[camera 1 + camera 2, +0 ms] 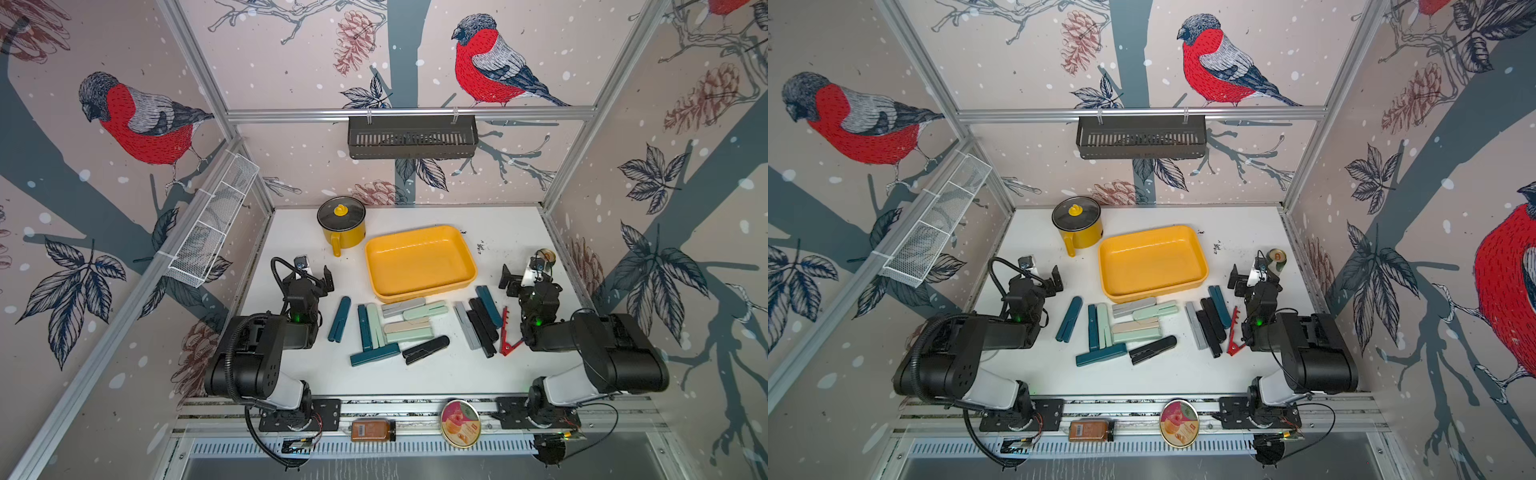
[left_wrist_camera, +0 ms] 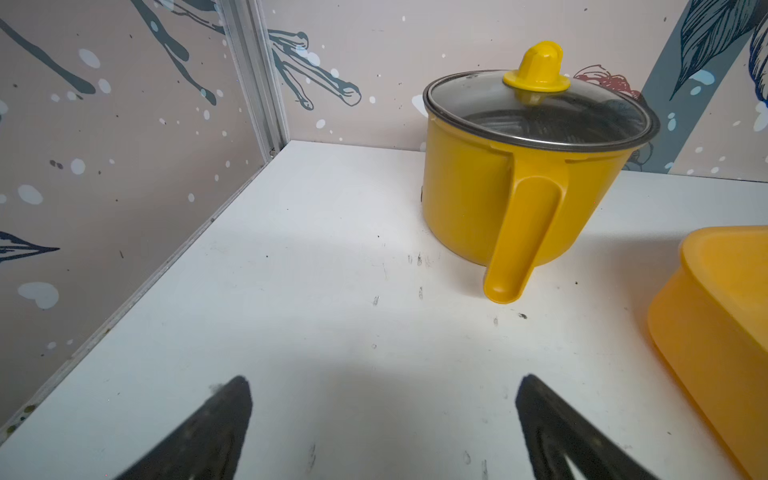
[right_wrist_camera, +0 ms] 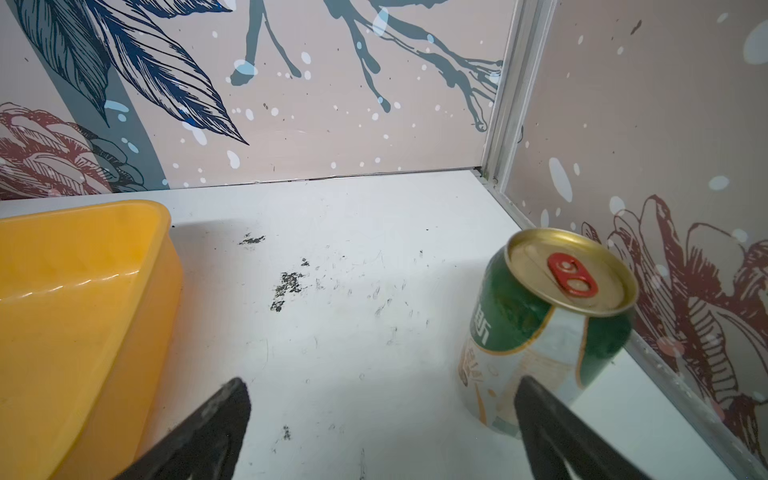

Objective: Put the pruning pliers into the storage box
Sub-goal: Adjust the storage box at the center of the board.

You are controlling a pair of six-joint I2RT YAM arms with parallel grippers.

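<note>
A white desk (image 1: 415, 376) is shown from above, with two black robot arms mounted at its near edge. A shallow rectangular yellow plastic storage box (image 1: 419, 262) lies empty at the middle of the desk.

The pruning pliers (image 1: 409, 334), slim two-bar plastic tools, are scattered on the desk in front of the box, the nearest just beside its front wall. Fourteen are counted, though some overlap:
- four teal
- three mint
- three black
- two grey
- one beige
- one red toothed V-shaped tool (image 1: 506, 332)

One yellow lidded pot (image 1: 341, 226) is seen behind the box, and one green and white drink can (image 3: 548, 328) at the right wall.

The left end effector (image 2: 383, 386) is held wide open and empty over bare desk. The right end effector (image 3: 382, 386) is likewise spread wide and empty, near the can.

The first pick is still to be made. An end effector would need to be lowered over a tool lying apart, such as the lone teal tool (image 1: 339, 319), with the jaws set across its narrow width.
</note>
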